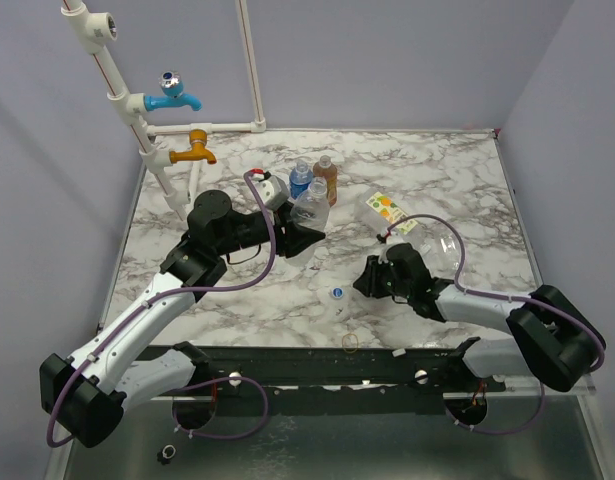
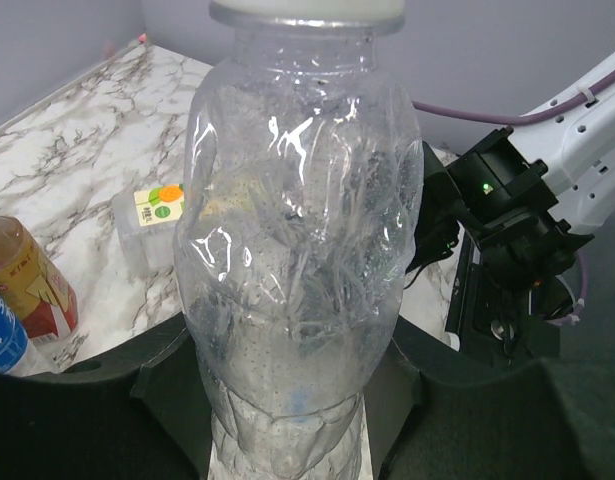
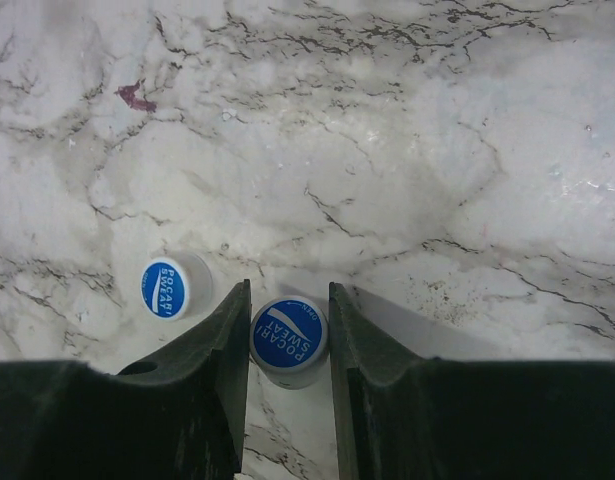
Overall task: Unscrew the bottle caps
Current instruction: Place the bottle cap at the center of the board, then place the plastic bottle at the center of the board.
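The right gripper (image 3: pixel 289 305) clenches a blue Pocari Sweat cap (image 3: pixel 289 340) (a second cap (image 3: pixel 169 287) sits just beside on the marble (image 3: pixel 387 150)), apparently parking it; the left gripper (image 2: pixel 287 365) grasps the clear bottle (image 2: pixel 297 230) low, presenting its open neck (image 2: pixel 307 10).

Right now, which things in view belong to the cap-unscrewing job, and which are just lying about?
Job:
- clear bottle, uncapped, in left gripper
- blue-and-white cap in right gripper
- loose cap
- blue-labelled bottle
- amber bottle
- squarish bottle

Lying about:
- yellowish ring
- blue tap
- orange tap
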Controlling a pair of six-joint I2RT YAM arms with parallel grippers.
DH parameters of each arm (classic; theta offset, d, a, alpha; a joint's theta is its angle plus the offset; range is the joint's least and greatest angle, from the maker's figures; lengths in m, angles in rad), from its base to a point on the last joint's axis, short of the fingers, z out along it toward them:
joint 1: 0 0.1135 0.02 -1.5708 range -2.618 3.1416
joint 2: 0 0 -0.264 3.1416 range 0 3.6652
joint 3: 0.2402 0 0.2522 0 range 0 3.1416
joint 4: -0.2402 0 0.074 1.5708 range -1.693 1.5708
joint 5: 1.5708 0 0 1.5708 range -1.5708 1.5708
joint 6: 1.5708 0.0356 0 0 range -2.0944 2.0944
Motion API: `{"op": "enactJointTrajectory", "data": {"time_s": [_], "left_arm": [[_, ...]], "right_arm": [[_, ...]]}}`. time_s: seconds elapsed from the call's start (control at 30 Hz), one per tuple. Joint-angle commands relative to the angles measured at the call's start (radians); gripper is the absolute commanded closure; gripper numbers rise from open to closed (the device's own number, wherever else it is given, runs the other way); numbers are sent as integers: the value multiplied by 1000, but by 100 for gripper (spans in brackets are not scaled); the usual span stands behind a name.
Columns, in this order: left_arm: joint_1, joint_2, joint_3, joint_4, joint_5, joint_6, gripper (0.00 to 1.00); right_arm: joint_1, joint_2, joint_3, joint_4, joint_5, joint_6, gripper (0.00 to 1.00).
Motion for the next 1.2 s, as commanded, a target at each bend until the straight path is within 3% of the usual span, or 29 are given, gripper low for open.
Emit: {"op": "enactJointTrajectory", "data": {"time_s": [0.0, 0.13, 0.27, 0.37, 0.53, 0.8, 0.93, 1.17], "left_arm": [[2, -5, 2, 37, -18, -17, 100], [2, -8, -3, 48, -29, -20, 100], [2, -17, -9, 48, -37, -22, 100], [2, -18, -10, 52, -36, -27, 100], [2, -20, -11, 61, -26, -39, 100], [2, -24, -18, 61, -9, -40, 100], [1, -28, -16, 57, 31, -38, 100], [1, -20, -14, 52, 118, -27, 100]], "right_arm": [[1, 6, 13, 27, 20, 40, 82], [1, -24, 54, -28, 25, 9, 53], [1, -109, 136, -148, 33, -41, 33], [1, -196, 234, -234, 67, -93, 23], [1, -301, 468, -318, 46, -173, 15], [1, -249, 800, -307, -276, -219, 0], [1, -217, 848, -217, -471, -177, 0], [1, -120, 892, -141, -611, -128, 1]]}}
